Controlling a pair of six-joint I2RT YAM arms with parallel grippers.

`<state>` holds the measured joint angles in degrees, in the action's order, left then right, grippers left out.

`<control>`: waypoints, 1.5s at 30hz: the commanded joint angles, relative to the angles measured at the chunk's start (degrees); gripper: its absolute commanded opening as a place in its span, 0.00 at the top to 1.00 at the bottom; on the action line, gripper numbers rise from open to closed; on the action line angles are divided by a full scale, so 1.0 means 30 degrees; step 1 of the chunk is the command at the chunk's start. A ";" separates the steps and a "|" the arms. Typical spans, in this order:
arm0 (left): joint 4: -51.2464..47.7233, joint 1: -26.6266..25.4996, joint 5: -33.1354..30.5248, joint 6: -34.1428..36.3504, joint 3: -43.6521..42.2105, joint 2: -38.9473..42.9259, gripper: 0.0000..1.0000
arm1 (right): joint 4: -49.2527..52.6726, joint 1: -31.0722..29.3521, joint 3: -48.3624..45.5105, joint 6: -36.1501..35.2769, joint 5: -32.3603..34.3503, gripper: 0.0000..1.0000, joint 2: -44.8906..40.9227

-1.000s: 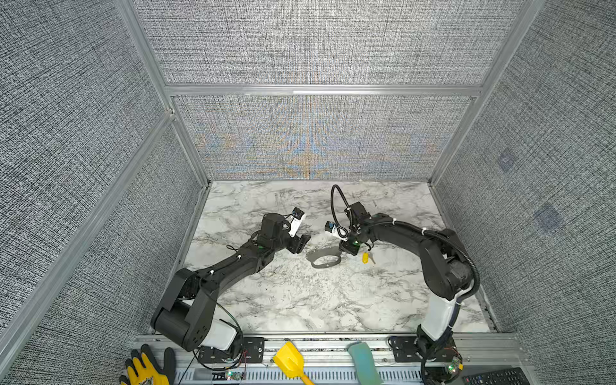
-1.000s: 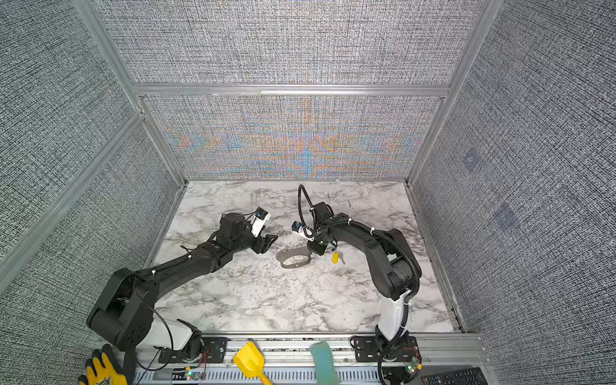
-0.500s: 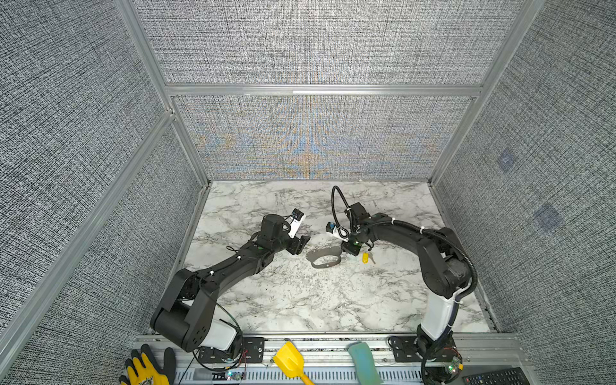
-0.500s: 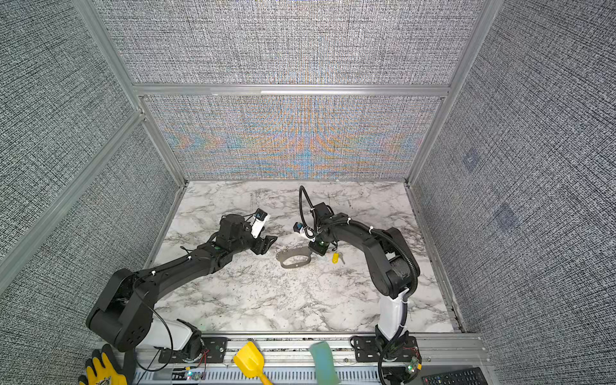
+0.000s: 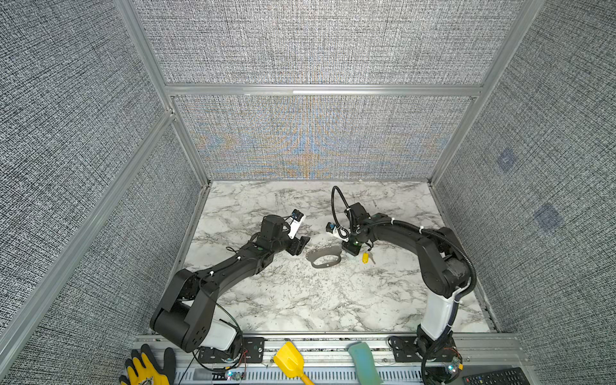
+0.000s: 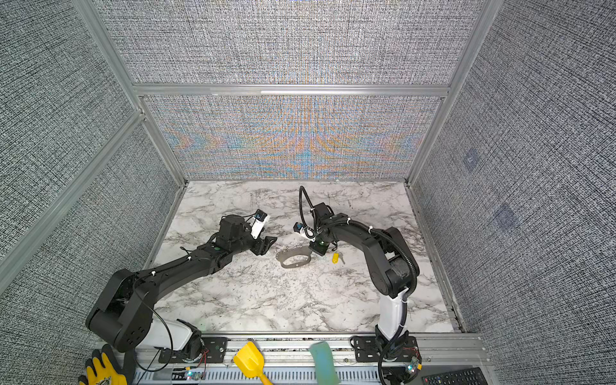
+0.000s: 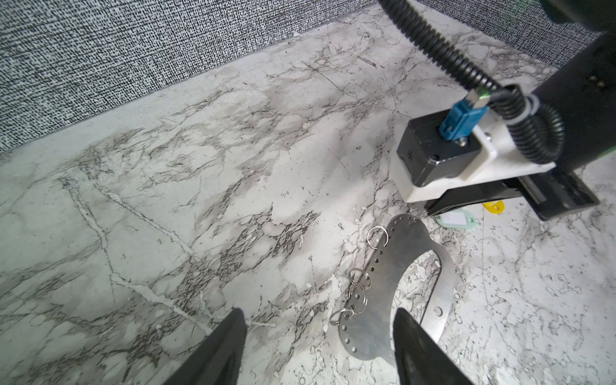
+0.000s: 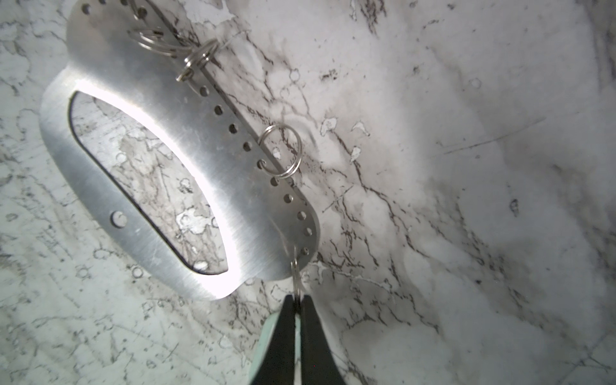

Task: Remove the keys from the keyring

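Observation:
The keyring (image 5: 325, 263) (image 6: 295, 263) is a flat grey plate with an oval cut-out, lying mid-table. My right gripper (image 8: 296, 300) (image 5: 351, 248) is shut on a small split ring (image 8: 294, 270) threaded through the end hole of the keyring (image 8: 186, 126). The pale teal tag (image 8: 263, 336) (image 7: 456, 220) of one key lies under its fingers. The yellow-tagged key (image 5: 365, 257) (image 6: 335, 257) lies loose on the marble just right of the plate. My left gripper (image 7: 318, 311) (image 5: 300, 245) is open, empty, at the opposite end of the keyring (image 7: 383, 300).
Empty split rings (image 8: 281, 150) (image 7: 377, 236) hang in the plate's row of holes. On the front rail lie a yellow scoop (image 5: 290, 361), a teal block (image 5: 363, 363), a yellow glove (image 5: 146, 370) and a remote (image 5: 496, 378). Fabric walls enclose three sides.
The right gripper's jaws have closed on the split ring at the plate's end. Both arms have stayed almost where they were.

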<state>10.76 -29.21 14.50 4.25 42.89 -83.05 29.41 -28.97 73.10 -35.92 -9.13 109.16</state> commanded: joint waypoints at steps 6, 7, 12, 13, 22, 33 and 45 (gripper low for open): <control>0.0487 -0.0019 -0.0191 -0.0011 -0.0176 0.0164 0.29 | 0.0197 -0.0011 -0.0101 -0.0244 -0.0906 0.98 -0.0319; 0.0491 -0.0019 -0.0218 0.0012 -0.0217 0.0232 0.29 | 0.0130 -0.0011 -0.0164 -0.0242 -0.0984 0.99 -0.0427; 0.0510 -0.0019 -0.0315 0.0066 -0.0530 0.0832 0.29 | -0.0497 -0.0018 -0.0703 -0.0345 -0.1763 1.00 -0.1154; 0.0520 -0.0019 -0.0321 0.0059 -0.0648 0.1007 0.29 | -0.0517 -0.0013 -0.0737 -0.0356 -0.1778 1.00 -0.1254; 0.0357 -0.0033 0.0681 0.0209 -0.1339 0.2217 0.29 | -0.0660 -0.0146 -0.1351 -0.0414 -0.3209 1.00 -0.2396; 0.1129 -0.0022 0.2954 0.1794 -0.3177 0.4754 0.41 | -0.2288 -0.0752 -0.3185 -0.0763 -0.6054 1.00 -0.5405; -0.0746 -0.0048 0.6196 0.6167 -0.3533 0.7477 0.49 | -0.2640 -0.1396 -0.3515 -0.0869 -0.8778 1.00 -0.7841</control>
<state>10.17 -29.43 28.99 18.17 32.49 -61.23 22.52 -32.80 62.54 -38.00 -31.81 86.46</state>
